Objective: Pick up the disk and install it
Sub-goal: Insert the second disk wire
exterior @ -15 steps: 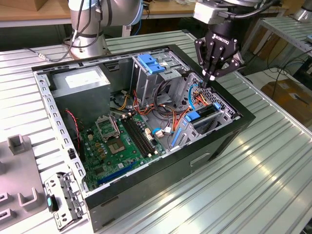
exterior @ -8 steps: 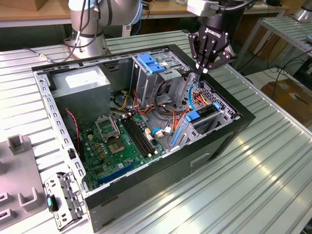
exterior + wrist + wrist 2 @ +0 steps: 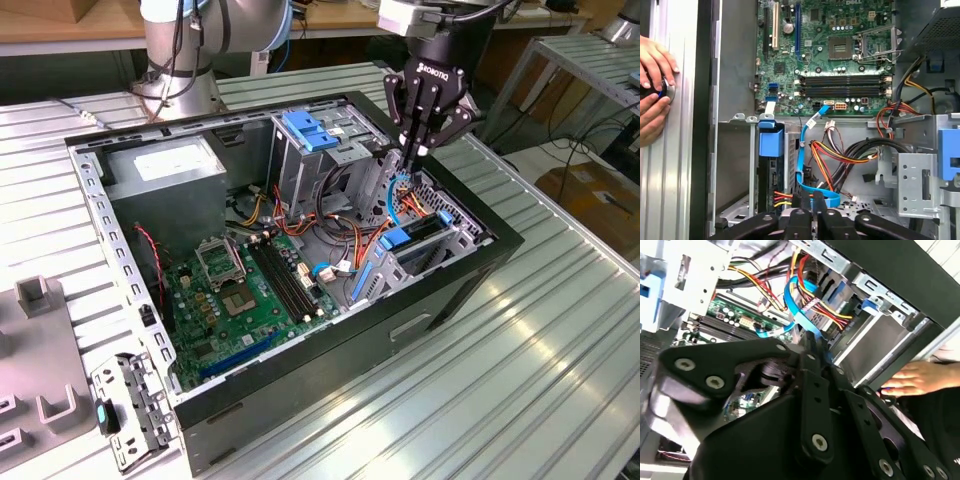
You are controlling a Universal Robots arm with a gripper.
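One gripper [image 3: 414, 152] is seen over an open computer case [image 3: 330, 375], its fingers drawn narrow with nothing clearly held. Whether the blue ribbon cable [image 3: 801, 155] is pinched or only touched cannot be told.

Far to the exterior view's left of the gripper, a grey power supply box [image 3: 165, 165] is set in the case corner. Nearer, and lower, the green motherboard [image 3: 250, 290] is laid flat. Just beside the gripper, a metal drive cage with a blue handle [image 3: 308, 133] is raised. Directly beneath the gripper, the disk [image 3: 420, 240] is stood on edge in the front bay, seemingly already seated; in the first wrist view it [image 3: 772, 175] is flanked by metal bay walls.

A snag is judged the main risk: the blue cable and the orange and red wires [image 3: 840, 155] are bunched at the fingertips and could be dragged or unplugged. A person's hand [image 3: 655, 95] is rested on the table outside the case wall and could be struck.

Open room is found only above the gripper; sideways, it is hemmed by cage walls and the case edge.
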